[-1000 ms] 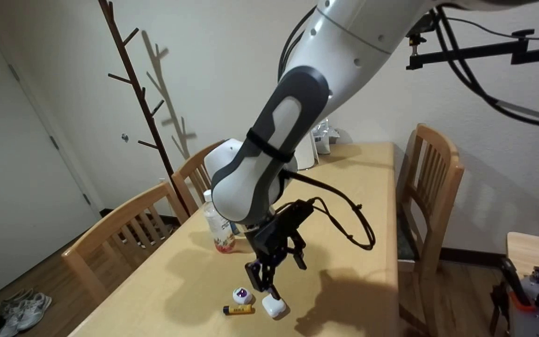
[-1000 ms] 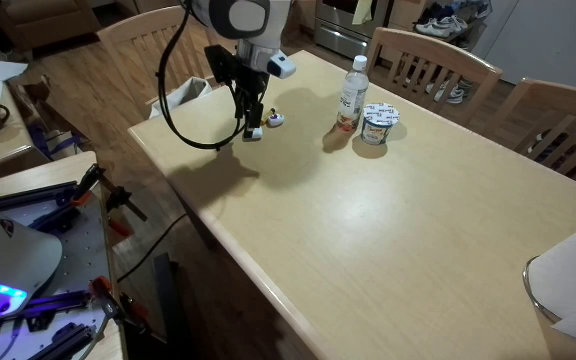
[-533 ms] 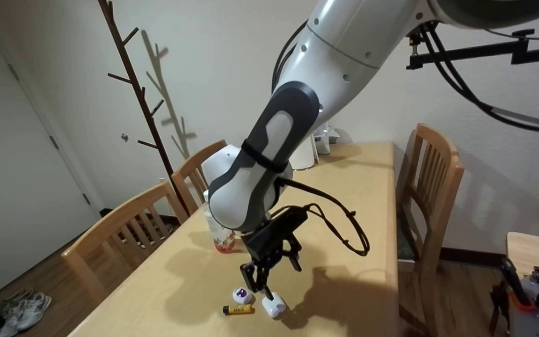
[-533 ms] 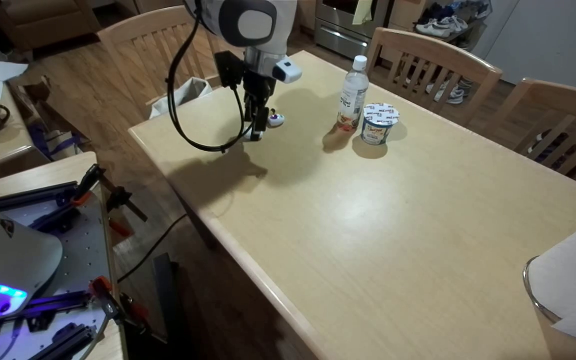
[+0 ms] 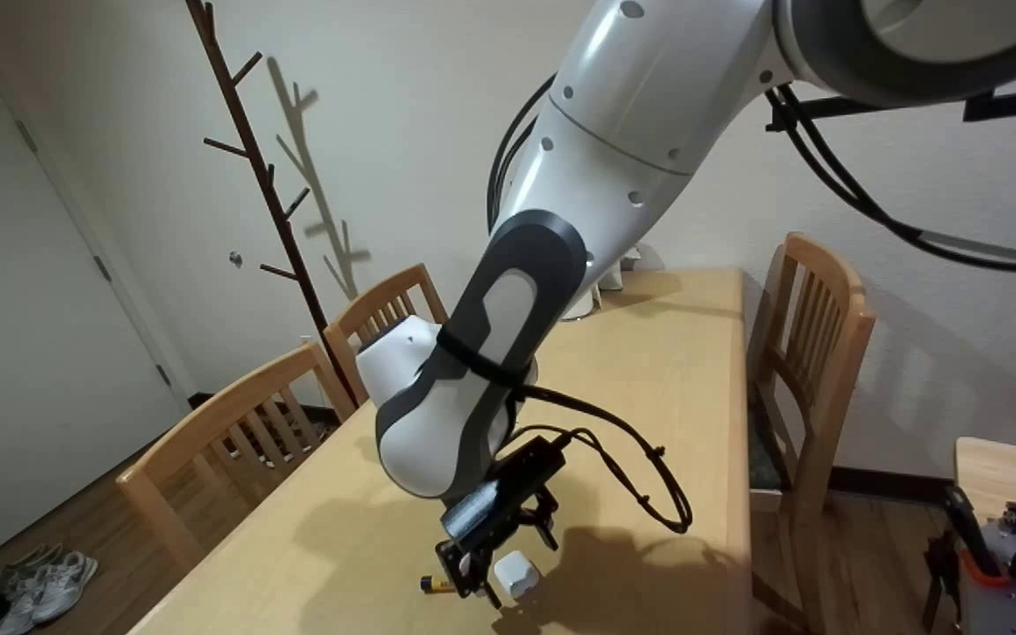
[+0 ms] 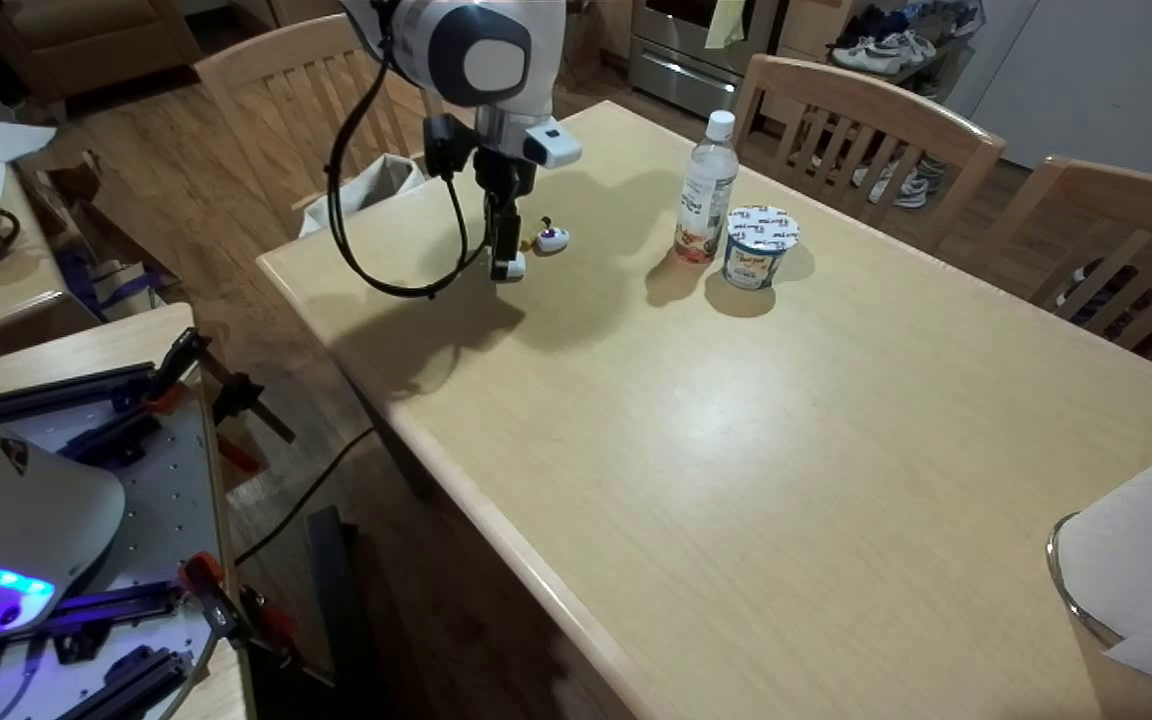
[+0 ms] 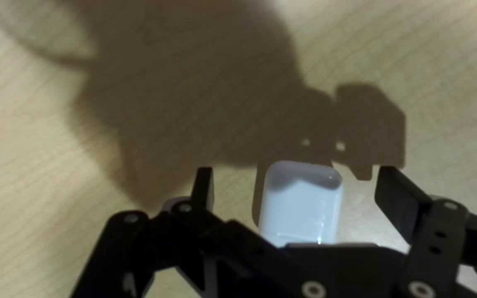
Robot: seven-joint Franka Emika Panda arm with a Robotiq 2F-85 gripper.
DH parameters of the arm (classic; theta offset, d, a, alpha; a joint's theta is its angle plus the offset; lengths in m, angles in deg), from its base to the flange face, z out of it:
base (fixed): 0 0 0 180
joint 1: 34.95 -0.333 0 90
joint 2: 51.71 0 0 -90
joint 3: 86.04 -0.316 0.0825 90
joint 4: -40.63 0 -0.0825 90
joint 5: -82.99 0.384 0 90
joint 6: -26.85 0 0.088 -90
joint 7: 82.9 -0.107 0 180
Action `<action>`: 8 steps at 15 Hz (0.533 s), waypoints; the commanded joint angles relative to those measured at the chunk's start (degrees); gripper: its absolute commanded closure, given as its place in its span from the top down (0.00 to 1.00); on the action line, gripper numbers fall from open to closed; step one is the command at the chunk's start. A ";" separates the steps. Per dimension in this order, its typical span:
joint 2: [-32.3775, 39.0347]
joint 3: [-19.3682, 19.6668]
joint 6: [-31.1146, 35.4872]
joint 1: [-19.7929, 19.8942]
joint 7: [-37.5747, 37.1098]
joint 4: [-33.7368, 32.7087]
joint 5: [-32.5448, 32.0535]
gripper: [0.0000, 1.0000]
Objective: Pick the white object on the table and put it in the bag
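Note:
The white object is a small flat rounded-square piece lying on the table. It shows in both exterior views (image 5: 517, 575) (image 6: 516, 267) and in the wrist view (image 7: 300, 203), where the gripper body hides its lower end. My gripper (image 7: 296, 178) is open, with one finger on each side of the white object and a gap on both sides. The gripper also shows low over the table in both exterior views (image 5: 526, 575) (image 6: 503, 262). A pale cloth bag (image 6: 376, 188) stands beyond the table edge by a chair in an exterior view.
A yellow tube (image 5: 436, 584) and a round white-and-purple item (image 6: 553, 239) lie close beside the gripper. A bottle (image 6: 706, 195), a lidded cup (image 6: 756, 250) and a paper-towel roll (image 6: 1146, 570) stand on the table (image 6: 736, 480). Chairs line its sides.
My gripper has come down towards the table and now has its fingers on either side of the white object. The white object has not visibly moved.

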 commanded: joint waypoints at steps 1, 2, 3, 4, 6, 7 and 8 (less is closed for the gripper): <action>-1.02 0.51 3.61 0.27 -2.90 1.87 1.42 1.00; -0.72 0.66 5.33 0.22 -3.57 1.98 1.58 1.00; -0.49 0.66 6.64 0.31 -4.07 2.02 1.91 1.00; -0.35 0.20 8.51 0.83 -3.38 2.43 2.42 1.00; 0.14 -1.00 11.59 1.91 -1.01 2.97 4.02 1.00; 0.32 -1.66 12.68 2.41 -0.04 3.24 4.97 1.00; 0.63 -2.70 13.07 3.21 1.55 3.38 6.38 1.00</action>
